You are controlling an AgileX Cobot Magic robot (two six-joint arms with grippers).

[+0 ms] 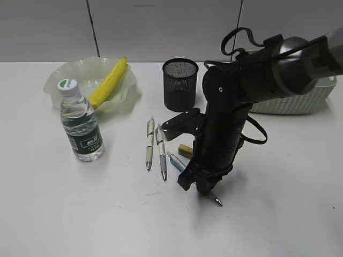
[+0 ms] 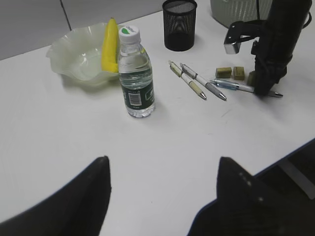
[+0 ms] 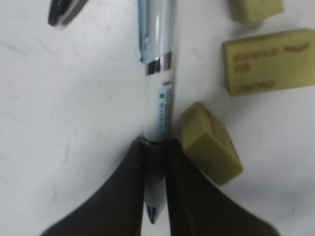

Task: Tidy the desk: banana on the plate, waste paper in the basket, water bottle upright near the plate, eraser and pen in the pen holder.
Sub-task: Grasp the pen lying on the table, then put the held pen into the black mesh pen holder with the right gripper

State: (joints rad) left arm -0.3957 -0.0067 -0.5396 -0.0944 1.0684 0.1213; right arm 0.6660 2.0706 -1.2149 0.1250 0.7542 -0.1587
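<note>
- Done, as far as the views show: the banana [image 1: 110, 81] lies in the ruffled pale green plate [image 1: 64, 75], and the water bottle [image 1: 80, 126] stands upright on the white counter [image 1: 64, 214] just beside that plate.
- The waste paper is not visible on the counter; it may already be in the pale green basket [image 1: 300, 101] at the far right, but the basket's inside is hidden, so I cannot tell.
- Left to do: the black mesh pen holder [image 1: 180, 83] looks empty from the left wrist view. Two pens, a cream pen [image 1: 150, 143] and a grey-and-white pen [image 1: 161, 151], lie side by side in front of it. Three olive erasers sit near the right arm; the nearest eraser [image 3: 211, 142] touches or nearly touches the gripper's finger.
- The right gripper [image 3: 155, 196] is down at the counter, its two dark fingers [image 3: 125, 196] clenched on the tip end of a third pen, a silver-blue pen [image 3: 158, 78]; the nib pokes out between them. The pen seems to rest on the counter, not yet lifted.
- The left gripper [image 2: 162, 196] hovers well apart from everything, jaws spread wide, grasping nothing.
- Judged next: carry this pen to the pen holder, then the other pens and erasers.
</note>
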